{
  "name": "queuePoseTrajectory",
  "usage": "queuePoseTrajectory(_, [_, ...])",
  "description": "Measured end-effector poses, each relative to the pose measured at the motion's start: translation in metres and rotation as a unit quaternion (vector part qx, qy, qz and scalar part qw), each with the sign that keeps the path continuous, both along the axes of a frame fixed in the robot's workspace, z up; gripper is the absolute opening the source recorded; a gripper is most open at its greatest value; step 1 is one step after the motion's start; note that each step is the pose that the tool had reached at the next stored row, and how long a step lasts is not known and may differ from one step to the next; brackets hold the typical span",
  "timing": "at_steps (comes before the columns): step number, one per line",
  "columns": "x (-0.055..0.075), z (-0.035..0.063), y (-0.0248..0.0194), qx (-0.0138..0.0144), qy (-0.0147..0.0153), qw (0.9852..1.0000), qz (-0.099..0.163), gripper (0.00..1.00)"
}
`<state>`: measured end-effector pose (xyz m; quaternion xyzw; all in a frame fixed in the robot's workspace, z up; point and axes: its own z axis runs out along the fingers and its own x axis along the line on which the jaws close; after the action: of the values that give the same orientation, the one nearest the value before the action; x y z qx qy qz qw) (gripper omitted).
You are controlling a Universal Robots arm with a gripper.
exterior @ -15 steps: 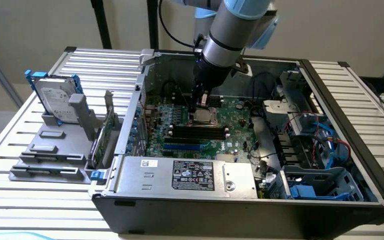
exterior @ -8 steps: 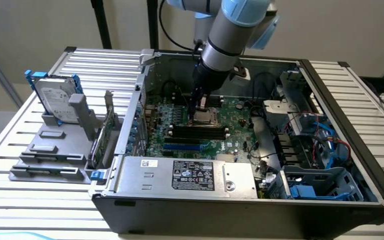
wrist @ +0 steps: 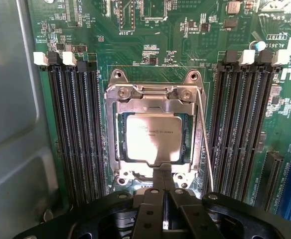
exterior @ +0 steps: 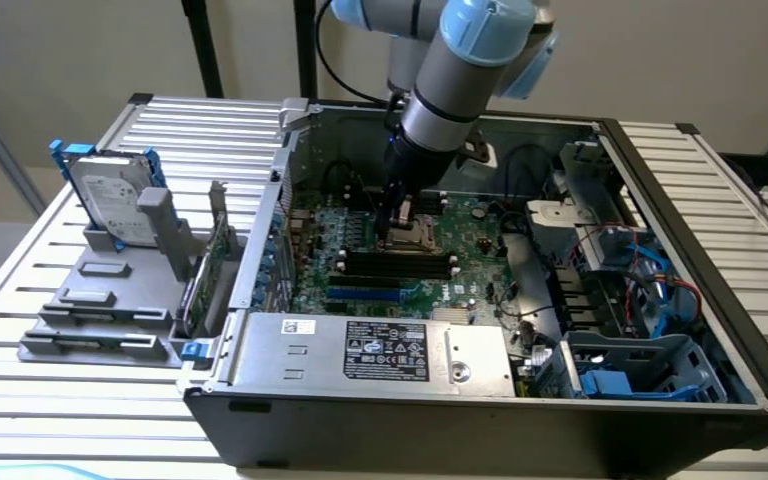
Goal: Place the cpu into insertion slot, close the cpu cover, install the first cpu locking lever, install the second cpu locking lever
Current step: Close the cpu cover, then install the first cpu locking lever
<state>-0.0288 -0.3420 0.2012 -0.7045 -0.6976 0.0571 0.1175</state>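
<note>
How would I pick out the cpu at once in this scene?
Inside the open black computer case, find the green circuit board and its two banks of long black memory slots. Between them, framed by a thin silvery metal cover, lies the cpu, a small flat square chip; its plain pale silvery-beige face sets it apart.

Robot arm (exterior: 454, 95): silvery-grey round tube links; pale blue rounded joint caps (exterior: 491, 30), glossy; thin black cable (exterior: 327, 55) curving down beside the upper joint; lower end turns black and narrows toward the gripper (exterior: 391, 232); wrist view: gripper body matte black, angular, wide flat shoulders on both sides; small silvery screw heads (wrist: 209, 196) set in it; two slim black fingers (wrist: 158, 185), thin seam between them
</note>
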Motion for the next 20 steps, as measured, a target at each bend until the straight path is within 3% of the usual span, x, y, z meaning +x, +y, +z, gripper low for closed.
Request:
queuePoseTrajectory(3, [0.0, 0.0005, 0.0001, -0.0001, 0.0001, 1.0, 0.0, 0.11])
queuePoseTrajectory(7, [-0.001, 0.0112, -0.0002, 0.0, 0.0012, 1.0, 0.0, 0.11])
queuePoseTrajectory(12, [-0.011, 0.0184, -0.0048, 0.0, 0.0013, 1.0, 0.0, 0.11])
queuePoseTrajectory(15, [-0.019, 0.0202, -0.0069, 0.0001, 0.0013, 1.0, 0.0, 0.11])
queuePoseTrajectory(20, [-0.022, 0.0203, -0.007, 0.0, 0.0013, 1.0, 0.0, 0.11])
